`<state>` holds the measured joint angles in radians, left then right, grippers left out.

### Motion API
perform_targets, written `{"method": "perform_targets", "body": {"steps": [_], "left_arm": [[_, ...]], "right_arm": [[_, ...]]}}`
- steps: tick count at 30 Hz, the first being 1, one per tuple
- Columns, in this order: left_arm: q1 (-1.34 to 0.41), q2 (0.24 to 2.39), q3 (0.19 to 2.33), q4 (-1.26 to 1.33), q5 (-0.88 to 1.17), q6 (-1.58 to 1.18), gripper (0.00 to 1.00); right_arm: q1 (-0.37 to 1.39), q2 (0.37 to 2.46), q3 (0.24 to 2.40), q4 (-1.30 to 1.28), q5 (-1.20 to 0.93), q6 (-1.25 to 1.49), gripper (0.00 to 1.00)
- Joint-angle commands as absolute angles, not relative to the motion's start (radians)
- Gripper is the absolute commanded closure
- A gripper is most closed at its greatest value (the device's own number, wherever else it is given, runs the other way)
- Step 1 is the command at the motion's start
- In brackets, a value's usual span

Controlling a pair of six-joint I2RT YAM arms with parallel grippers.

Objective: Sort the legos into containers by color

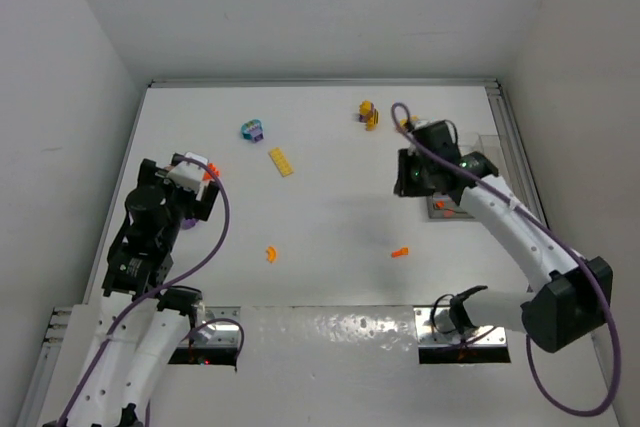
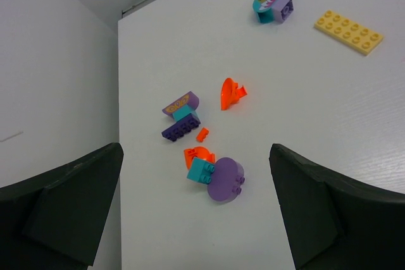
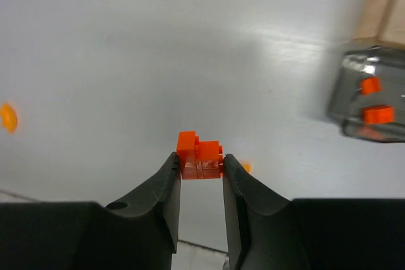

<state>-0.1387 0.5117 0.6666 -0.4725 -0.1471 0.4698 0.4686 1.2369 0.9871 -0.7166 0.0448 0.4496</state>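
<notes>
- Top view: one yellow plate (image 1: 281, 161) lay flat on the table (image 1: 330, 217), its long axis running from far-left to near-right. Beyond it to the left sat one teal-and-purple clump (image 1: 252, 130), and beyond it to the right one yellow-and-orange clump (image 1: 368, 114). Two loose orange bits (image 1: 270, 254) lay nearer the arms than the plate. The clear box (image 1: 432, 213) stood well to the plate's right, under the right arm.
- Left wrist view: the left claw (image 2: 196, 150) stood wide apart, holding nothing. The yellow plate (image 2: 348, 31) pointed upper-left to lower-right. Toward the claw from it lay one orange cone (image 2: 231, 93), one tiny orange bit (image 2: 202, 135) and two mixed clumps (image 2: 212, 172).
- Right wrist view: the right claw (image 3: 200, 162) was clamped on one orange brick (image 3: 199, 153), lifted off the table, left of the clear box (image 3: 345, 93), which held two orange pieces (image 3: 378, 114).
</notes>
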Motion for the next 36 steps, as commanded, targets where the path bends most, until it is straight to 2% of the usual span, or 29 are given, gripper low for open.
{"method": "perform_targets", "body": {"steps": [1, 5, 7, 10, 18, 24, 25, 26, 27, 28, 32, 34, 35, 36], "left_arm": [[-0.126, 0.492, 0.680, -0.436, -0.144, 0.462, 0.00], [-0.124, 0.480, 0.681, -0.445, -0.150, 0.460, 0.00], [-0.124, 0.471, 0.681, -0.454, -0.155, 0.462, 0.00], [-0.123, 0.462, 0.683, -0.465, -0.160, 0.462, 0.00], [-0.120, 0.454, 0.689, -0.477, -0.173, 0.474, 0.00], [-0.120, 0.454, 0.684, -0.477, -0.178, 0.485, 0.00], [-0.120, 0.456, 0.683, -0.476, -0.175, 0.486, 0.00], [-0.120, 0.456, 0.684, -0.476, -0.175, 0.486, 0.00], [-0.120, 0.457, 0.684, -0.474, -0.173, 0.488, 0.00], [-0.120, 0.457, 0.684, -0.472, -0.172, 0.488, 0.00], [-0.120, 0.460, 0.683, -0.477, -0.164, 0.489, 0.00], [-0.120, 0.463, 0.683, -0.477, -0.163, 0.489, 0.00], [-0.120, 0.465, 0.684, -0.476, -0.163, 0.488, 0.00], [-0.120, 0.466, 0.683, -0.474, -0.161, 0.486, 0.00]], "right_arm": [[0.273, 1.302, 1.061, -0.836, 0.175, 0.419, 1.00], [0.030, 1.376, 1.065, -0.842, 0.221, 0.410, 1.00], [-0.108, 1.423, 1.065, -0.819, 0.184, 0.402, 1.00], [-0.211, 1.469, 1.074, -0.767, 0.089, 0.388, 1.00], [-0.213, 1.574, 1.149, -0.764, 0.097, 0.334, 1.00], [-0.213, 1.606, 1.170, -0.765, 0.098, 0.316, 0.68], [-0.213, 1.615, 1.183, -0.772, 0.091, 0.313, 0.57], [-0.213, 1.615, 1.186, -0.773, 0.091, 0.311, 0.51], [-0.213, 1.617, 1.189, -0.778, 0.091, 0.307, 0.39], [-0.213, 1.617, 1.193, -0.781, 0.078, 0.302, 0.38], [-0.212, 1.591, 1.193, -0.787, 0.023, 0.285, 0.32], [-0.203, 1.565, 1.200, -0.799, 0.015, 0.278, 0.33], [-0.202, 1.549, 1.198, -0.802, 0.009, 0.272, 0.38], [-0.172, 1.510, 1.193, -0.799, 0.005, 0.262, 0.52]]}}
